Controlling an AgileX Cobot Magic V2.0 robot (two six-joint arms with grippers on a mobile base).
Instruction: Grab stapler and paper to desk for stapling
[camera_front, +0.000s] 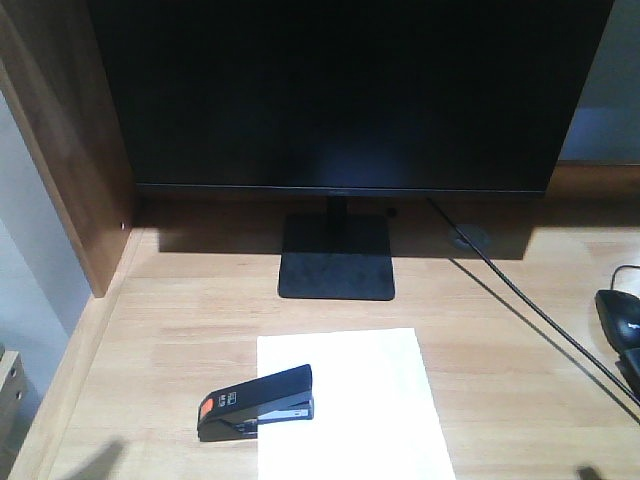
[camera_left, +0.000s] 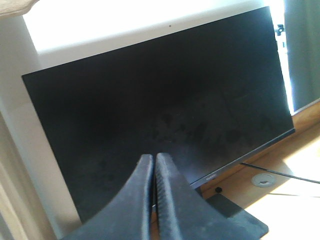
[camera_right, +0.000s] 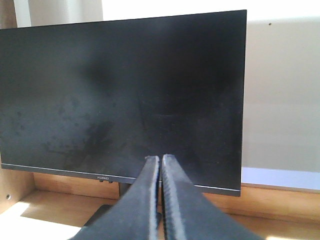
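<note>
A light-wood desk (camera_front: 500, 370) holds a white sheet of paper (camera_front: 360, 410) lying flat in front of a dark monitor (camera_front: 340, 90). The stapler (camera_front: 257, 402) rests across the paper's left edge, its orange-red end hanging off onto bare wood and its other end on the sheet. The monitor's square black base (camera_front: 336, 256) stands just behind the paper. A round grommet (camera_front: 468, 237) sits to the right of the base, with a black cable (camera_front: 540, 320) running from it toward the desk's right edge, where a black mouse (camera_front: 620, 315) lies. A brown side panel (camera_front: 70, 150) rises at the left.

The left claw (camera_left: 153, 160) is clenched, its two dark fingers pressed together with nothing between them, pointing at the monitor screen above the desk. The right claw (camera_right: 160, 160) is likewise clenched and empty, facing the screen head-on. Neither wrist view shows the stapler or paper, so both lie outside what the claws face.
</note>
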